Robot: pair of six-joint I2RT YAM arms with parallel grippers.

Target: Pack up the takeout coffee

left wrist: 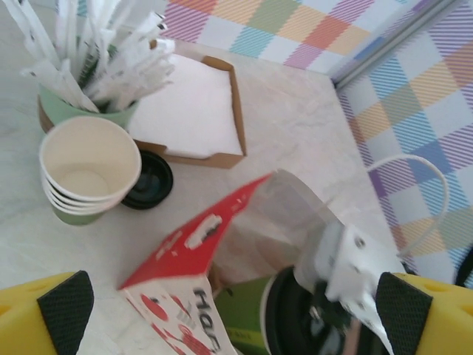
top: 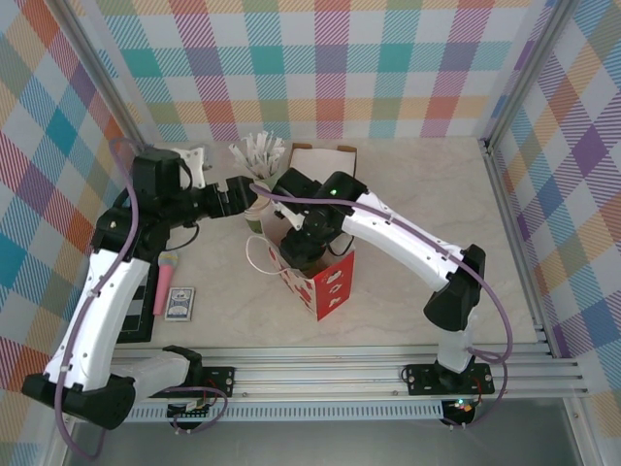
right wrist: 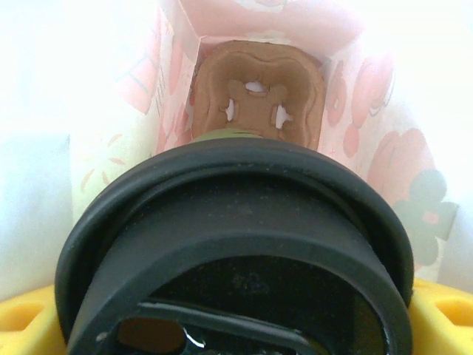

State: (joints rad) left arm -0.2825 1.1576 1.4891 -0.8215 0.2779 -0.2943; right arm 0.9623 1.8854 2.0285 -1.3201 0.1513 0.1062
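I work in a robotics test cell dressed up as a coffee counter. Bright checked walls (top: 340,58) hang on bare aluminium posts (top: 105,83) around a marble-look table (top: 417,184). My two arms (top: 97,291) are bolted to a slotted metal rail (top: 340,374) at its near edge, with purple cables (top: 506,325) looping loose. The café side is all props: a stack of paper cups (left wrist: 89,170), a cup of wrapped packets (left wrist: 85,111), a cardboard tray of napkins (left wrist: 192,111), a red-and-white paper bag (top: 335,282) and a lidded takeout coffee (right wrist: 236,222).
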